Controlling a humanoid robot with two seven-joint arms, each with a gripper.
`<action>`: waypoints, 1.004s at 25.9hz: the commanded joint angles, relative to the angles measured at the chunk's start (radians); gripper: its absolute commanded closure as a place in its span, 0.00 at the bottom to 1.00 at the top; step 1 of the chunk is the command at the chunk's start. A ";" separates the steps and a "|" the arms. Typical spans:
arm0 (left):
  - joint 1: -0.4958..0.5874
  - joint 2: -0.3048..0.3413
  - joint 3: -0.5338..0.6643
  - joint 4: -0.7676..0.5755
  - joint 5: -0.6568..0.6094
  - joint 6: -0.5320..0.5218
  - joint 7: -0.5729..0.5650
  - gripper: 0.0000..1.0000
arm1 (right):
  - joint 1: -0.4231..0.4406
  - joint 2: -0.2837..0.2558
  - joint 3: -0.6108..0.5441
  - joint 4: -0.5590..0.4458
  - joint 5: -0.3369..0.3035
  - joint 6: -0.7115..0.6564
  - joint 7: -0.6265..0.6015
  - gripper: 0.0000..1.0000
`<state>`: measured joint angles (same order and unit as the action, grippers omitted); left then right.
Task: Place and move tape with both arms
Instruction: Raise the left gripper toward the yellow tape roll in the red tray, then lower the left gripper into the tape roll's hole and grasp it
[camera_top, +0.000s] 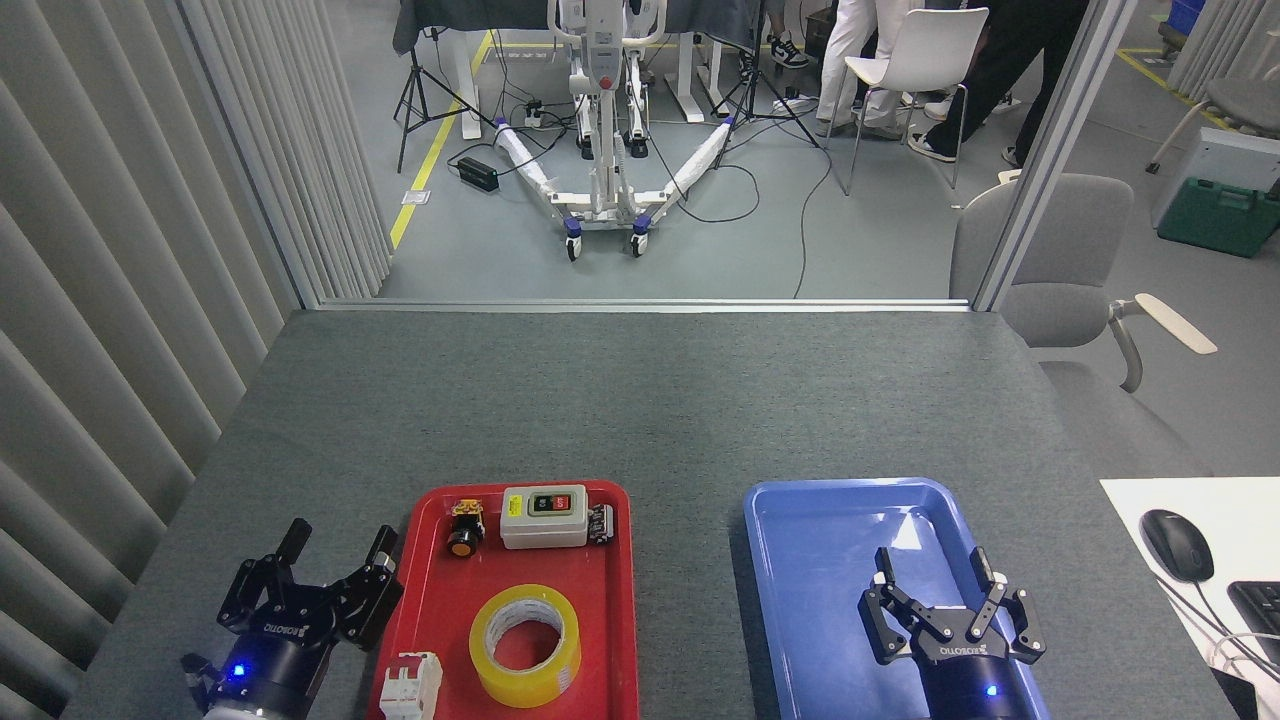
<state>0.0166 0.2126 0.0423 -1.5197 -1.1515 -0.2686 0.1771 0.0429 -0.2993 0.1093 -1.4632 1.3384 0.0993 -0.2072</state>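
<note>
The tape (526, 646), a wide yellow roll with a white core, lies flat in the near half of a red tray (620, 600). My left gripper (338, 548) hovers just left of the red tray, open, with nothing between its fingers. My right gripper (936, 574) stands over the near part of a blue tray (800, 560), also open and holding nothing. The tape is a short way to the right of the left gripper and about a tray's width left of the right gripper.
The red tray also holds a white circuit breaker (411, 686), a grey switch box (543, 516) and a small black and orange button (464, 529). A mouse (1176, 544) and keyboard sit on a white surface at right. Beyond the grey table (640, 400) stand chairs, a wheeled stand and people's legs.
</note>
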 joint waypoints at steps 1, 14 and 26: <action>0.002 0.001 0.001 0.006 0.001 -0.006 0.008 0.00 | 0.012 -0.004 0.006 -0.017 0.001 0.000 0.003 0.00; -0.004 0.008 -0.012 0.024 0.003 -0.001 0.024 0.00 | 0.029 -0.014 0.010 -0.028 -0.002 0.002 0.011 0.00; -0.330 0.281 -0.387 0.026 0.102 -0.165 -0.729 0.00 | 0.048 -0.021 0.023 -0.039 -0.008 -0.009 0.008 0.00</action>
<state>-0.2114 0.4441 -0.2561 -1.4908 -1.0896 -0.3184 -0.2588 0.0893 -0.3200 0.1296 -1.4989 1.3321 0.0916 -0.1928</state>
